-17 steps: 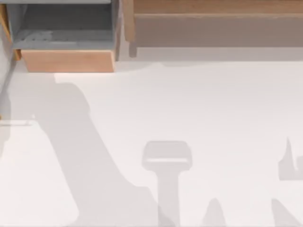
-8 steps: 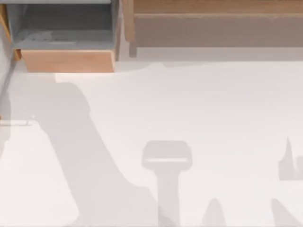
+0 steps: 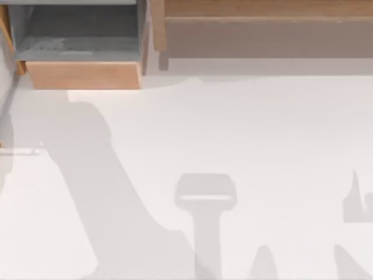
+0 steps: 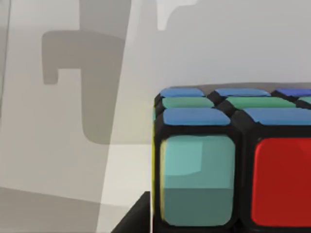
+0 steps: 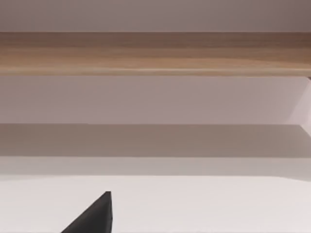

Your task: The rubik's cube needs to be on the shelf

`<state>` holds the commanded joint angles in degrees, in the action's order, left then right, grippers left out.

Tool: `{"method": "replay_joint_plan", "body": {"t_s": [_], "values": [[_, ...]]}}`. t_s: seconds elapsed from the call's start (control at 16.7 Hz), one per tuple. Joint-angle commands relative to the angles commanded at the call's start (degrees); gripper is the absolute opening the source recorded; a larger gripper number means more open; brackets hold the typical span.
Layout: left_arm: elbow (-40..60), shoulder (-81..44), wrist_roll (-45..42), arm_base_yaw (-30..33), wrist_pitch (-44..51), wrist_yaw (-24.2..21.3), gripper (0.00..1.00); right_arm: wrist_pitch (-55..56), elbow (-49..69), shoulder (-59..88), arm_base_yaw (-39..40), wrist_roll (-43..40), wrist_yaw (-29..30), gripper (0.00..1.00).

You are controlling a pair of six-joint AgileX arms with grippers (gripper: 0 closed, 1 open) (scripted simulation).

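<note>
Table [image 3: 245,134]: white, bare across centre of top view, arm shadows falling over lower half. Shelf [image 3: 262,8]: long light-wood board w/ grey-brown shadow below, along upper right edge of top view; wooden side post at its left end. Same shelf [image 5: 155,53] runs full width across upper part of right wrist view. Boxy compartment [image 3: 81,74]: grey-lined, light-wood front, upper left of top view. Rubik's cube [image 4: 233,160]: lower right of left wrist view, very close to camera, blue/green squares on top, teal and red on facing side; dark finger [image 4: 136,218] touching its lower left edge. Whether left fingers grasp it: cannot tell. Right finger tip [image 5: 95,216]: dark, bottom of right wrist view; fingers' state: cannot tell.
</note>
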<state>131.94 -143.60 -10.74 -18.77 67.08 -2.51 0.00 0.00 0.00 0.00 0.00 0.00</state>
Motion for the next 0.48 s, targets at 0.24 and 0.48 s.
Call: {"method": "replay_joint_plan", "body": {"t_s": [0.24,0.48], "values": [[-0.1,0.4,1.9,-0.1,-0.3,1.9,0.0,0.0,0.0,0.0,0.0,0.0,0.0,1.0],[-0.7,1.1,8.0,0.5,-0.8,5.5,0.0,0.0,0.0,0.0,0.0,0.0,0.0,1.0]]}}
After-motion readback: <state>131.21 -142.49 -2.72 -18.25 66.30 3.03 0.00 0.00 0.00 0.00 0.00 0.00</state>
